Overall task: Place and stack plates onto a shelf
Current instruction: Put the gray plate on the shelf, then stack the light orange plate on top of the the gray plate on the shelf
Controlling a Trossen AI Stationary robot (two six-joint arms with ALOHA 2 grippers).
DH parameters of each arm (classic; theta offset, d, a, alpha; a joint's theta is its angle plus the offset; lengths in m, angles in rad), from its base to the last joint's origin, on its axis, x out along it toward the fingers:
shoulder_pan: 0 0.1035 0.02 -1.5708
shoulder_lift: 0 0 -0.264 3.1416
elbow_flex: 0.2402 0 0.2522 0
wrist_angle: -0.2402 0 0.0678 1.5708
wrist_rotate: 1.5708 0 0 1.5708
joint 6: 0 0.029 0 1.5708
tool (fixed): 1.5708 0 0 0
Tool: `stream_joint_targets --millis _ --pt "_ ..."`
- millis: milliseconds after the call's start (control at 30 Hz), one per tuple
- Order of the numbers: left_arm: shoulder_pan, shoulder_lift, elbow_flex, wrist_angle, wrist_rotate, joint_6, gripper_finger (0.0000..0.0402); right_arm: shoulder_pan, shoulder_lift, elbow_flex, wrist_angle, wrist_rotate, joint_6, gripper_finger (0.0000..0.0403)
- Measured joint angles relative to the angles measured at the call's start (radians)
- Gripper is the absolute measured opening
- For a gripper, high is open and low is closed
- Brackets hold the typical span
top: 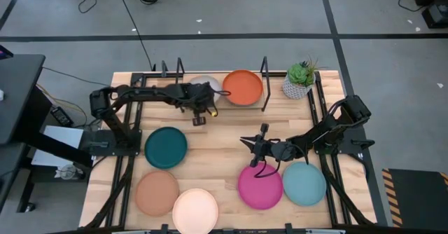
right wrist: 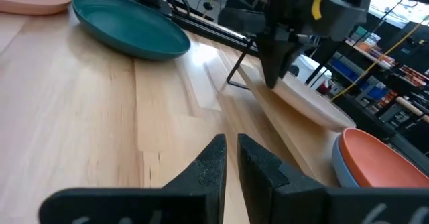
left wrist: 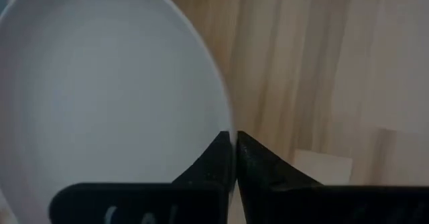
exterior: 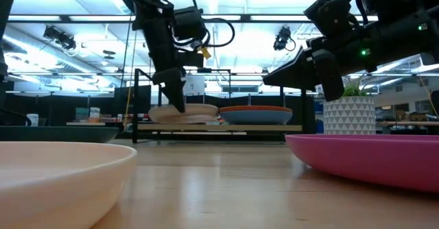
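Note:
The grey plate sits on the left half of the shelf, and my left gripper is shut on its near rim. Beside it on the shelf, the orange plate rests on the blue plate. The dark teal plate, tan plate, cream white plate, pink plate and light teal plate lie flat on the table. My right gripper is shut and holds nothing; it hovers mid-table, just beyond the pink plate's far edge. My left gripper pinches the grey plate's rim on its near side between the two fingers. The fingers come from above, pointing down. The plate sits low on the shelf plank, about level.
A small potted plant stands at the shelf's right end. Thin black uprights frame the shelf. Bare tabletop lies between the dark teal plate and my right gripper. The left arm reaches along the table's far left.

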Motion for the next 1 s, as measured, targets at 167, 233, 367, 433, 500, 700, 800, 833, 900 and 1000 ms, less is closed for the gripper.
stream_joint_targets --millis 167,233,367,433,500,700,800,833,900,1000 --pt "0.01 0.032 0.0 0.06 0.042 0.005 0.0022 0.0 0.0 -0.001 0.009 0.0 -0.004 0.0043" --pt "0.003 0.045 0.0 0.071 0.04 0.023 0.0022 0.0 0.0 -0.001 0.012 0.0 -0.004 0.0043" --pt "-0.004 0.049 0.0 0.044 0.01 0.032 0.0022 0.0 0.0 -0.001 0.007 0.006 -0.006 0.0043" --pt "-0.003 0.049 0.0 0.032 -0.001 0.024 0.0022 0.0 0.0 -0.001 0.007 0.005 -0.007 0.0043" --pt "-0.002 0.049 0.0 0.021 -0.003 0.021 0.0022 0.0 0.0 -0.001 0.005 0.005 -0.008 0.0043" --pt "-0.009 0.049 0.0 0.017 -0.021 0.013 0.0037 0.0 0.0 -0.001 0.004 0.005 -0.006 0.0043" --pt "-0.017 0.049 0.0 0.018 -0.054 0.019 0.0066 0.0 0.0 -0.001 0.004 0.004 -0.006 0.0043" --pt "-0.02 0.049 0.0 0.019 -0.07 0.02 0.0075 0.0 0.0 -0.001 0.004 0.004 -0.006 0.0043" --pt "-0.025 0.049 0.0 0.023 -0.094 0.02 0.0091 0.0 0.0 -0.001 0.004 0.004 -0.007 0.0043" --pt "-0.036 0.031 0.0 0.022 -0.095 0.021 0.0106 0.0 0.0 -0.001 0.004 0.004 -0.006 0.0043"
